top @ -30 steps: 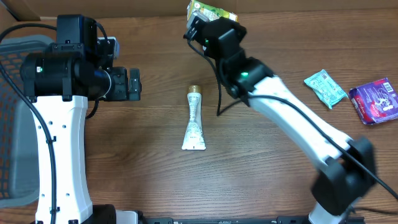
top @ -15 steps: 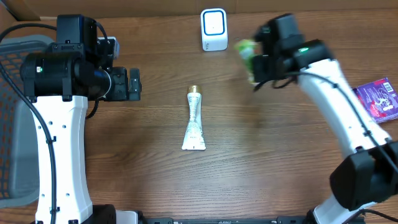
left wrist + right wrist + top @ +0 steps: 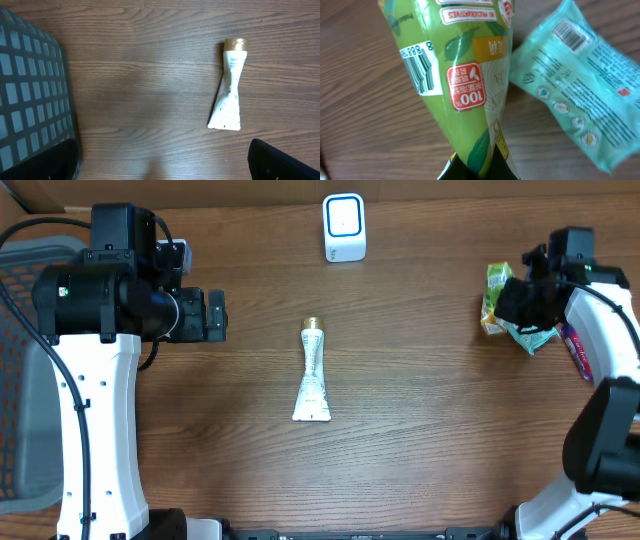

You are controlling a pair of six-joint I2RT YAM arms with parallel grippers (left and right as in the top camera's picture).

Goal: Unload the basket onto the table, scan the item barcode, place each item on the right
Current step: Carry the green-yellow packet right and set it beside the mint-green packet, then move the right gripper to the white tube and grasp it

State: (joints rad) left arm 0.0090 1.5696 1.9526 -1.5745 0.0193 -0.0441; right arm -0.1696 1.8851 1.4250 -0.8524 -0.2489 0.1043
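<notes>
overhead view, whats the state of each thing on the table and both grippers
left gripper: open, holding nothing
right gripper: shut on the green packet
green packet: gripped at one end, barcode facing the right wrist camera
teal packet: lying flat, free
tube: lying flat, gold cap on, untouched
scanner: standing upright at the far edge
purple packet: mostly hidden, cannot tell

Even light falling from above, shadows lying soft, green pouch (image 3: 460, 85) blurring slightly ahead of right gripper (image 3: 477, 172), teal packet (image 3: 570, 100) glinting beside it.
</notes>
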